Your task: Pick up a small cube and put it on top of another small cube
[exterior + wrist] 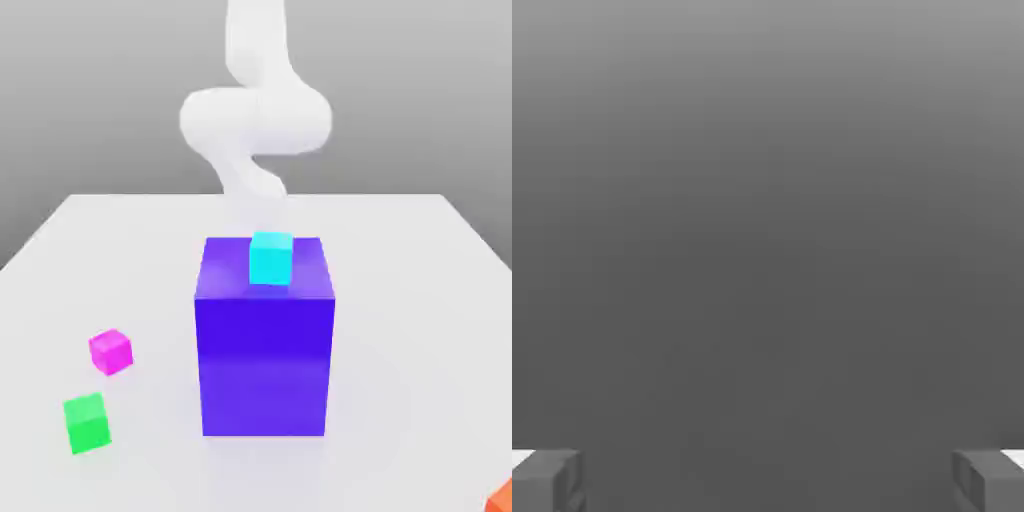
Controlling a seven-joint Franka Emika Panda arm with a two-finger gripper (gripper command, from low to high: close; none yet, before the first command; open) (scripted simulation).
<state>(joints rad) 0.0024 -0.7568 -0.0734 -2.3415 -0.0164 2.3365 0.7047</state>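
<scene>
A small magenta-pink cube (pixel 110 351) lies on the white table (pixel 400 300) toward the exterior view's left. Just in front of it sits the small green cube (pixel 87 423), a short gap apart. My white arm (pixel 255 115) rises behind the big blue-violet block. In the hand view my gripper (pixel 768 482) is open, its two grey fingertips (pixel 547 480) set wide apart with only plain grey background between them. Nothing is held.
A big blue-violet block (pixel 265 350) stands mid-table with a small cyan cube (pixel 271 258) on its top face. An orange object (pixel 503 497) pokes in at the near corner on the exterior view's right.
</scene>
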